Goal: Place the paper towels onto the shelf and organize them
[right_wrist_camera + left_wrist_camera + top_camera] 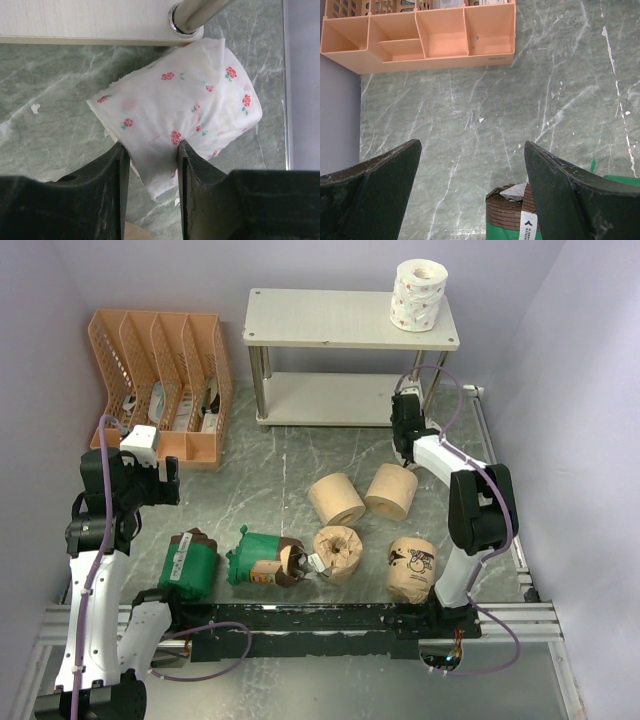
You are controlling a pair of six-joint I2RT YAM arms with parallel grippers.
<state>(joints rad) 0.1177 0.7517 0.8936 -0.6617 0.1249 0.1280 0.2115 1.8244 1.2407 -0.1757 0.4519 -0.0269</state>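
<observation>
Far left sits the orange file organizer (pixel 160 380), which isn't part of the job. The left gripper (pixel 471 165) hangs over the table (pixel 485 110) with its jaws spread wide and nothing between them. A green-wrapped roll (pixel 512 215) lies just under its right finger. A second green roll (pixel 262 560) is beside that one. Then three plain tan rolls (pixel 337 498) and a cartoon-print roll (pixel 412 568) are scattered mid-table, all of them off the shelf (pixel 330 320). One white roll (pixel 418 295) stands on the right end of the shelf's top board.

The right gripper (pixel 151 150) is clamped on the other white roll (pixel 190 110), the one with little red flowers. It's right at the shelf's front right leg (pixel 192 17), beside the lower board. Can't tell if it's resting on the table or lifted.

Handling-wise these look light and squishy. The flowered one is visibly dented where the fingers pinch it, and its loose sheets are ragged, so it probably tears easily. The best grab is likely across the round body near the middle, firm but not crushing. The wrapped ones might be a bit slicker.
</observation>
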